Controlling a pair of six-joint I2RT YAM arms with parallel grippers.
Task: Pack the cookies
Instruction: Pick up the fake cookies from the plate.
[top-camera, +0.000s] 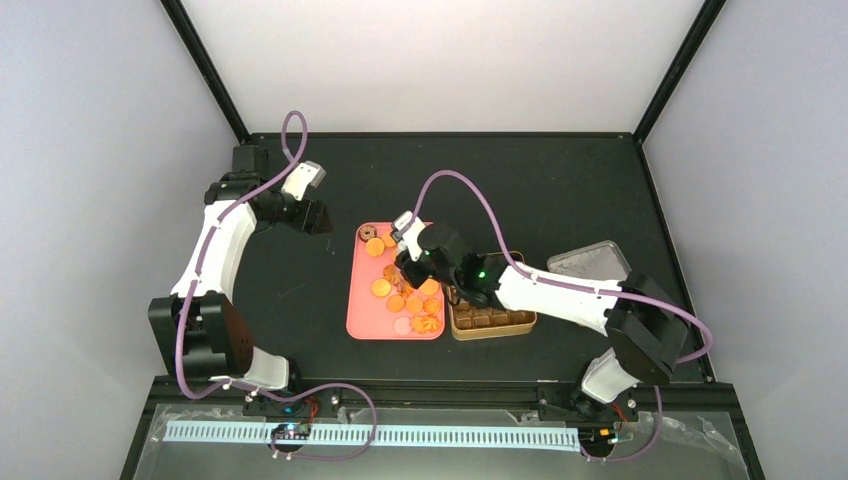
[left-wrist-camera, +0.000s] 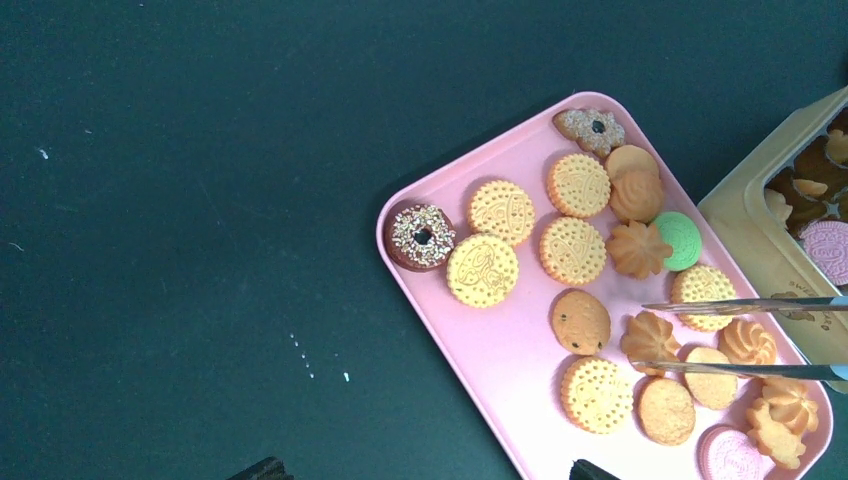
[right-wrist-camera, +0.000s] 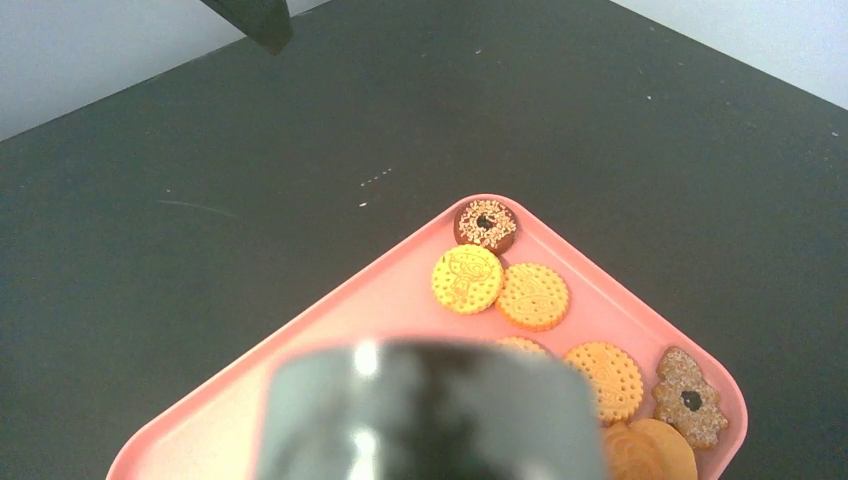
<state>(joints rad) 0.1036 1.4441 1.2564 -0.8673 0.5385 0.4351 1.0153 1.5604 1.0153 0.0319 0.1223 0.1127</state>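
No writing can be read anywhere; embossing on the cookies (left-wrist-camera: 575, 250) is illegible.

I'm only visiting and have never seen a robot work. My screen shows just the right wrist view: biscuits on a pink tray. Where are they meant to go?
Observer: Likely a gold compartmented box beside the pink plastic tray, outside your view.
Visitor: Anything in it yet?
Observer: Yes, a round pink cookie lies in one compartment.
Visitor: What picks them up?
Observer: A pair of thin metal tongs, tips either side of an orange swirl cookie.
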